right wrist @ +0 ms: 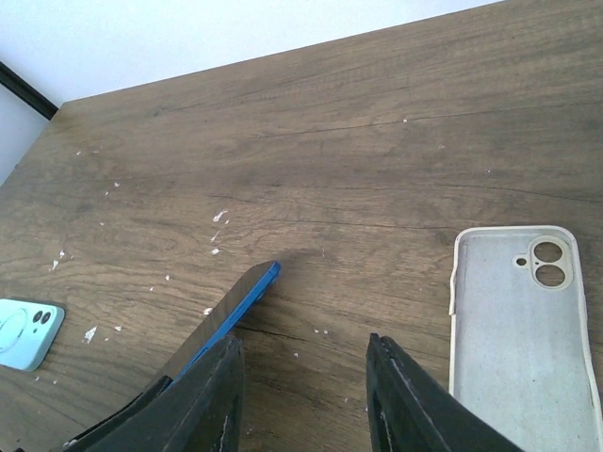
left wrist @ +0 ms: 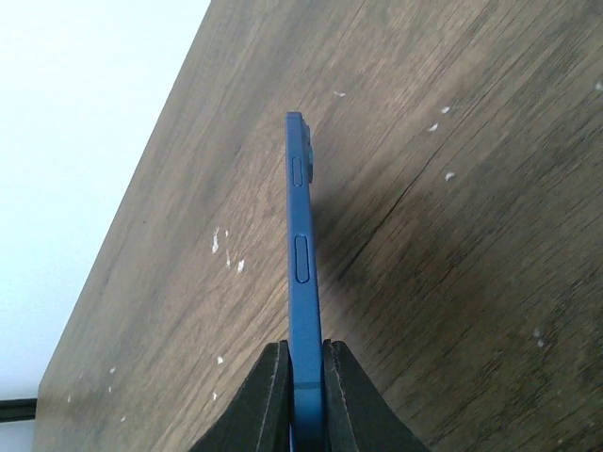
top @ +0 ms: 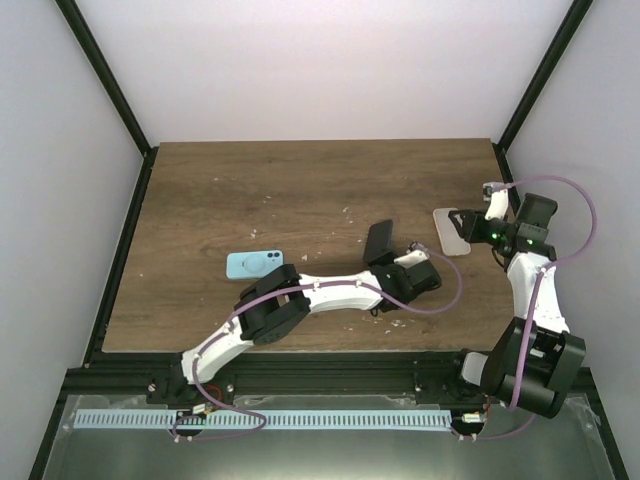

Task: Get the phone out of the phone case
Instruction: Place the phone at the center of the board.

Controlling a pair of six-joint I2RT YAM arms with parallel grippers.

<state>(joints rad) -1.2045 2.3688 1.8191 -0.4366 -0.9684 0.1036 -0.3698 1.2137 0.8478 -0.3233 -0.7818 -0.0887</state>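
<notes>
My left gripper [top: 388,262] is shut on a dark blue phone [top: 378,240] and holds it on edge above the middle of the table. In the left wrist view the phone [left wrist: 301,254] stands edge-on between the fingers of that gripper [left wrist: 306,356], its side buttons showing. An empty white phone case [top: 452,230] lies open side up at the right. My right gripper [top: 478,228] is open and empty just beside it. In the right wrist view the case [right wrist: 518,320] lies right of that gripper [right wrist: 301,372] and the phone [right wrist: 231,311] left of it.
A light blue phone-shaped object with a camera and a ring on its back [top: 254,264] lies flat at the left of the wooden table [top: 250,190]; it also shows in the right wrist view [right wrist: 24,331]. Small white specks are scattered over the wood. White walls enclose the table.
</notes>
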